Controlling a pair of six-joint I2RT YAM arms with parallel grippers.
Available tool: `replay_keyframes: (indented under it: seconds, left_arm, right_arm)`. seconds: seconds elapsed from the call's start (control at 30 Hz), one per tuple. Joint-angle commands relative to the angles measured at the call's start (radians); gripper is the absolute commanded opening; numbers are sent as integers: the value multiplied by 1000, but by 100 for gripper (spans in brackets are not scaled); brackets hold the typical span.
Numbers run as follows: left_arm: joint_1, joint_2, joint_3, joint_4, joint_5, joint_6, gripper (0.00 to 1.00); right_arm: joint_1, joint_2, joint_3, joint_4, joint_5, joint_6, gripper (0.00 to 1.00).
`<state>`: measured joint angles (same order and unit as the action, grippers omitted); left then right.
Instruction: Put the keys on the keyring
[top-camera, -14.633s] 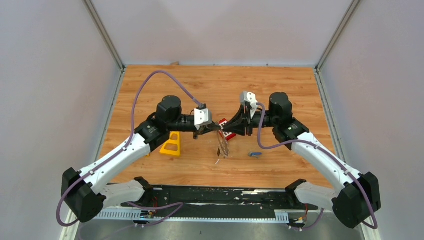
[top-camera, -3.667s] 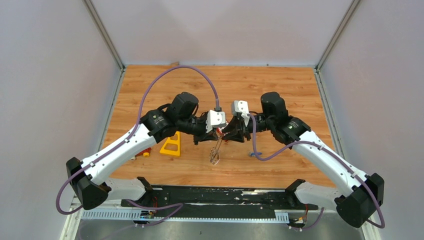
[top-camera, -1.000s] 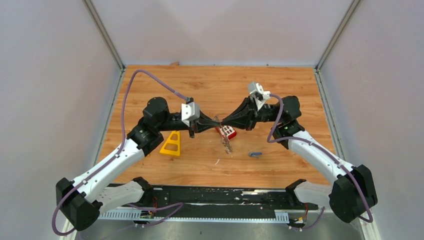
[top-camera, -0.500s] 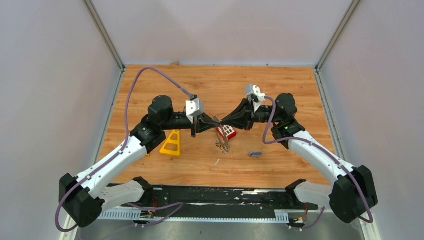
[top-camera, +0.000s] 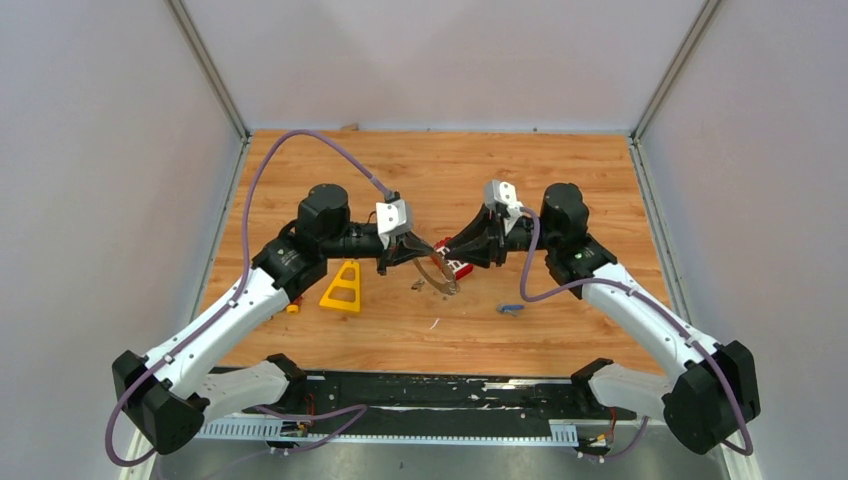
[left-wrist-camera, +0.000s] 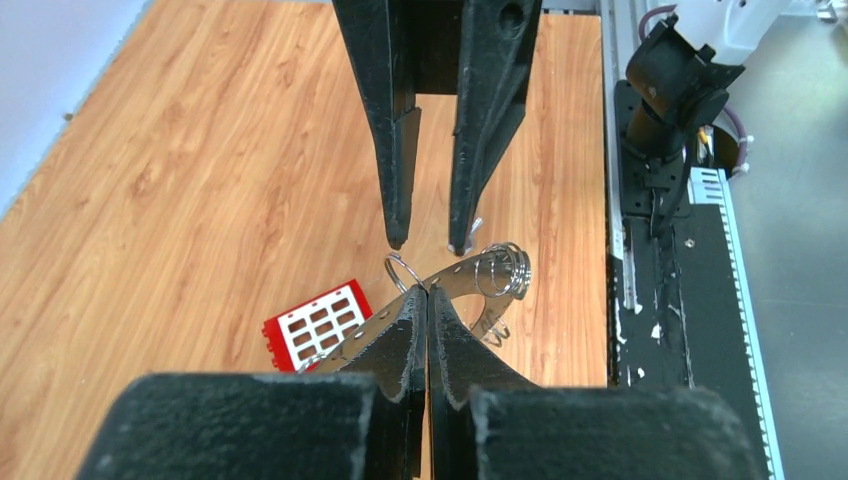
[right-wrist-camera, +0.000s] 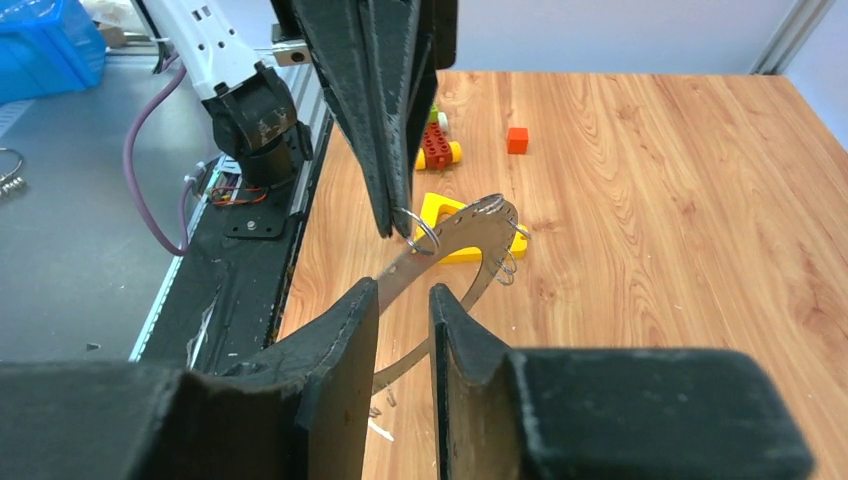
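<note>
Holding the keyring (left-wrist-camera: 462, 276) between the two arms, over the middle of the tabletop (top-camera: 560, 180), the left tool (left-wrist-camera: 427, 298) pinches it tight and should keep it steady. The right tool (right-wrist-camera: 402, 290) is a little open and empty. It should take hold of the keyring again. A second ago both tools met at the ring.

- The right pincer (right-wrist-camera: 402, 290), closed a second ago, is now parted, and its fingertips (left-wrist-camera: 397, 238) are drawn just off the keyring (left-wrist-camera: 466, 276).
- The keyring, earlier spanned between both pincers, is now clamped by the left pincer (left-wrist-camera: 427, 297) alone and is tilted lower toward the desk (top-camera: 560, 180).
</note>
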<state>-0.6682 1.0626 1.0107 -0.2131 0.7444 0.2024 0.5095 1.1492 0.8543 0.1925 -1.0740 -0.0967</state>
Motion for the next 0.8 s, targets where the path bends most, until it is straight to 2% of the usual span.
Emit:
replay_keyframes:
  seconds: [0.0,0.1,0.23,0.77]
  left_arm:
    - [-4,10,49,-56,11,67,0]
    - [-5,13,52,-69,33,87,0]
    - [-8,28,57,-91,71,103,0]
    - [-22,32,60,-177,136,191,0]
  right_arm:
    - [23,-20,53,-78,-46,-108,29]
    - [43,-22,69,-134,-46,-173,35]
    - [79,-18,86,-186,-32,-230,36]
    - [101,-35,141,-376,5,-408,32]
